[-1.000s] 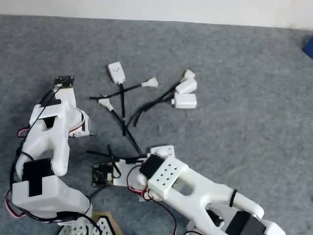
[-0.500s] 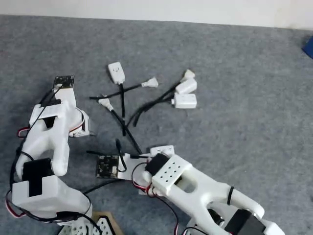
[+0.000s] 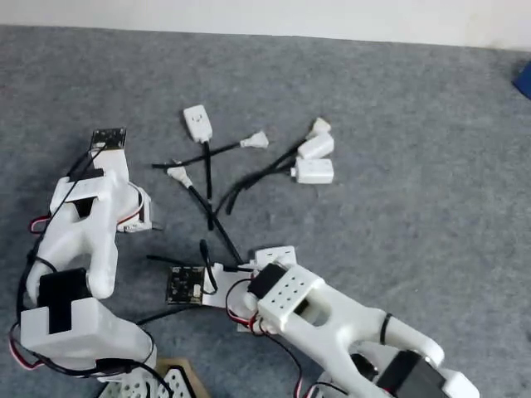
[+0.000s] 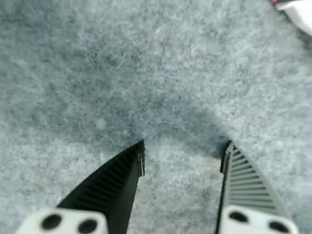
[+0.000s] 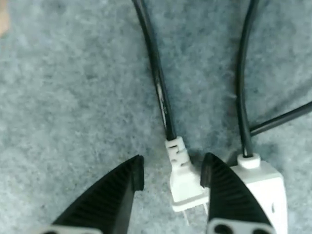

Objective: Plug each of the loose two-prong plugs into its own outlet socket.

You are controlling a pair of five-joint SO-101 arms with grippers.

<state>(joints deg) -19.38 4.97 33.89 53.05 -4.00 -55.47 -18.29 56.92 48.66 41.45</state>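
Right wrist view: right gripper (image 5: 171,168), fingers spread wide and holding nothing, straddles white two-prong plug (image 5: 184,183) just beside outlet socket (image 5: 258,183), lower centre of high view; left gripper (image 4: 184,146) likewise spread, empty, over carpet (image 4: 146,73).

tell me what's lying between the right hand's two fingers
A white two-prong plug on its black cord, resting on the carpet, seen in the right wrist view.

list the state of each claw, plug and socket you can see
left claw: open, over bare mat
near plug: loose, flat, not gripped
right claw: open, astride near plug
top plug: loose, unplugged
middle plug: loose, unplugged
top socket: empty
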